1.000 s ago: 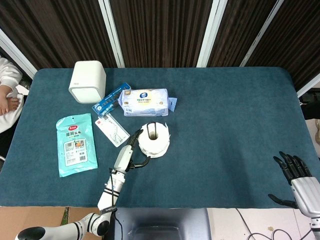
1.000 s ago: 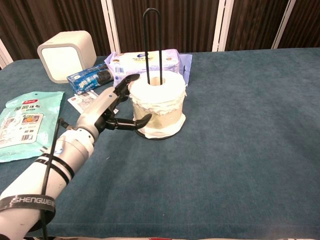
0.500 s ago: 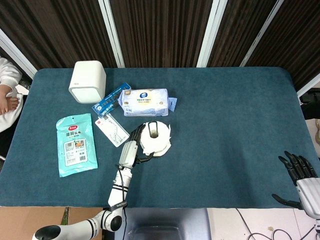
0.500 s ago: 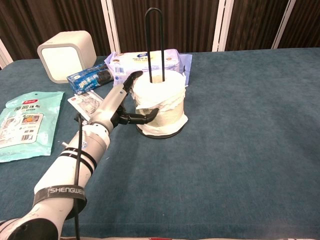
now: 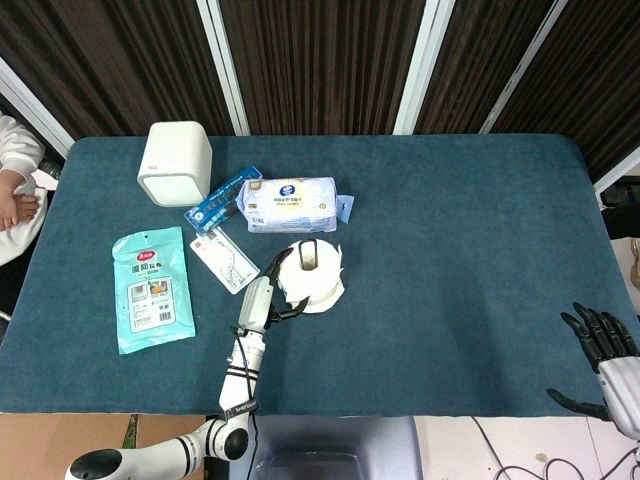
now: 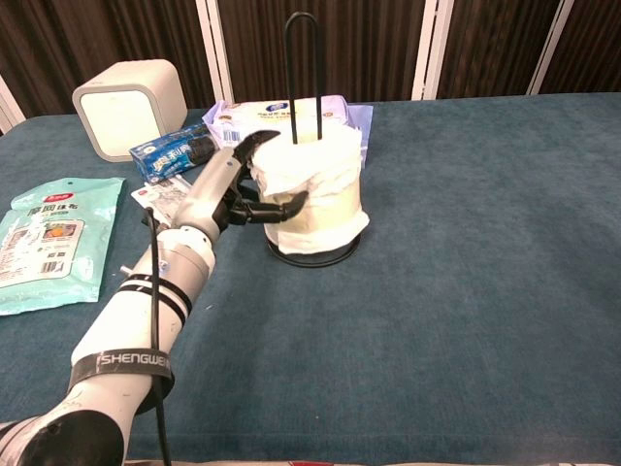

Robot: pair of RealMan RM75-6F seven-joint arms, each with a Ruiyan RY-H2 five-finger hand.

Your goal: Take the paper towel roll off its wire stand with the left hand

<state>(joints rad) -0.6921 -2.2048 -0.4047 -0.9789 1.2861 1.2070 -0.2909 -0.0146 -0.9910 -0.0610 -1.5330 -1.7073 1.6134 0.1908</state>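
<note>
Left hand [image 6: 236, 189], silver-backed with dark fingers, is wrapped around the side of the white paper towel roll [image 6: 315, 189] near the middle of the chest view; its fingers [image 6: 254, 146] curl over the roll's top left edge and its thumb presses across the front face. The roll sits slightly raised on the black wire stand [image 6: 303, 58], whose round base ring [image 6: 315, 257] shows beneath the roll's lower edge while the tall loop rises through the core. In the head view the same hand [image 5: 262, 298] lies at the roll's [image 5: 315, 275] lower left, a little left of the frame's centre.

Right hand [image 5: 600, 345] hangs at the lower right corner of the head view, above the dark teal table cloth [image 5: 450, 250], fingers spread and holding nothing.

Behind the roll lies a soft pack of wet wipes [image 6: 281, 118] in pale blue and white, touching a blue snack packet [image 6: 175, 152] to its left. A white rounded cube speaker [image 6: 129, 105] stands at the upper left, a flat turquoise pouch [image 6: 44, 238] lies at the left edge, and a small white card packet [image 5: 225, 260] lies just beside the left hand.
</note>
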